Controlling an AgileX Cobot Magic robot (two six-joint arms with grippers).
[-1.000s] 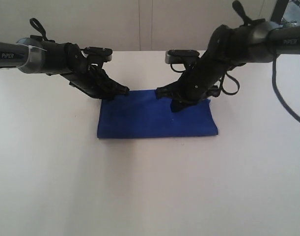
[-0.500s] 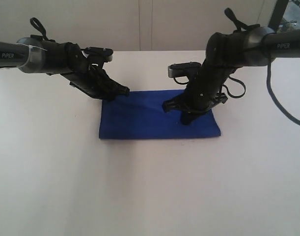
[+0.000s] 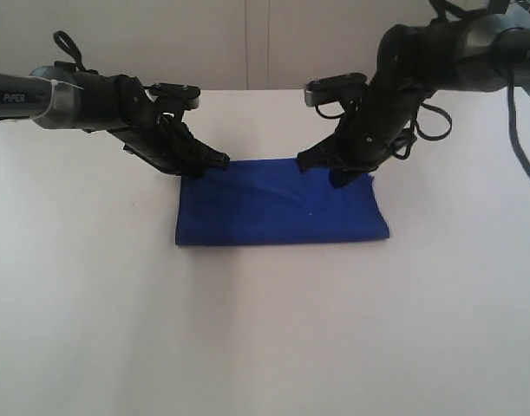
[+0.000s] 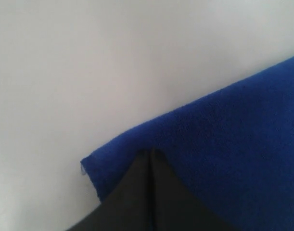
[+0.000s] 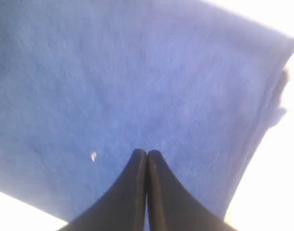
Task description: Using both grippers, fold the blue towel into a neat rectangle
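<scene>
Blue towel (image 3: 282,204) lay flat as a folded rectangle in the middle of the white counter (image 3: 265,329); the left tool (image 3: 219,161) sat at its rear left corner, nearly closed, its tips pinching the cloth; the right tool (image 3: 341,180) stood at the rear right part, closed; a pale speck (image 5: 93,156) showed on the cloth.

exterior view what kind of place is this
Probably a robot lab or test bench: a white table, the left arm and right arm reaching over it, a blue towel laid out, and a plain pale wall behind.
</scene>
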